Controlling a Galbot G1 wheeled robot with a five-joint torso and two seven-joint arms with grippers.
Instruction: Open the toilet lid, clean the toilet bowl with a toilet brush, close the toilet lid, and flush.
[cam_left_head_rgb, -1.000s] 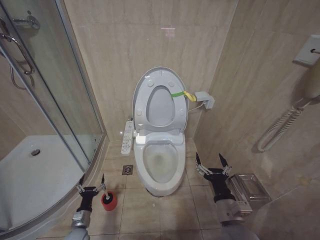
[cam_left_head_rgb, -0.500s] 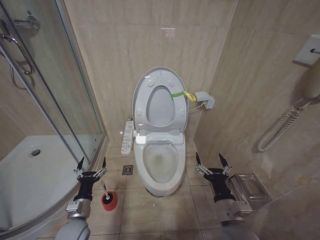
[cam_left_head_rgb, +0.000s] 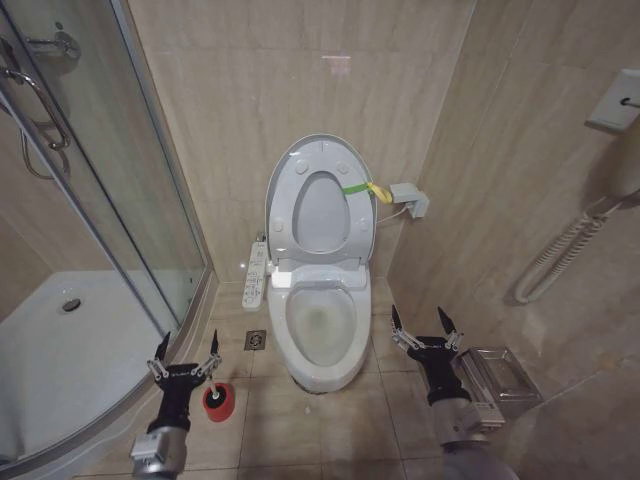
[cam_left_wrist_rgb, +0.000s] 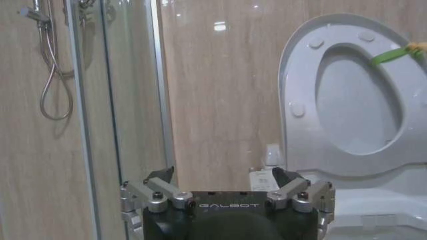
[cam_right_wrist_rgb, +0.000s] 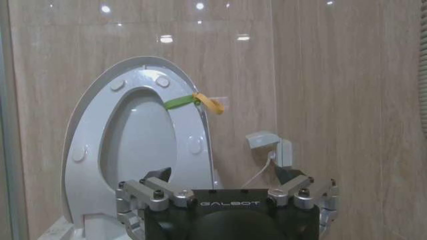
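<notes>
The toilet lid (cam_left_head_rgb: 322, 152) stands raised against the back wall, with a green-and-yellow band (cam_left_head_rgb: 364, 188) tied at its edge. The ring seat (cam_left_head_rgb: 288, 215) is up against it. Below, the toilet bowl (cam_left_head_rgb: 322, 375) lies uncovered. A red cup holder (cam_left_head_rgb: 219, 401) sits on the floor left of the bowl; the toilet brush's thin handle is hard to make out there. My left gripper (cam_left_head_rgb: 187, 346) hovers open just above and left of the holder, holding nothing. To the right of the bowl my right gripper (cam_left_head_rgb: 418, 318) is open and holds nothing. Both wrist views face the lid (cam_left_wrist_rgb: 300, 65) (cam_right_wrist_rgb: 83, 125) over open grippers (cam_left_wrist_rgb: 222, 175) (cam_right_wrist_rgb: 223, 172).
A glass shower enclosure (cam_left_head_rgb: 110, 180) and its white tray (cam_left_head_rgb: 60, 350) fill the left side. A control panel (cam_left_head_rgb: 257, 272) hangs beside the bowl, with a floor drain (cam_left_head_rgb: 255, 340) below it. A clear box (cam_left_head_rgb: 497, 372) sits on the floor at right, under a wall hose (cam_left_head_rgb: 560, 260).
My left gripper rose from beside the red holder, then drew back a little and shifted slightly right. It stayed open. The right arm has not moved.
</notes>
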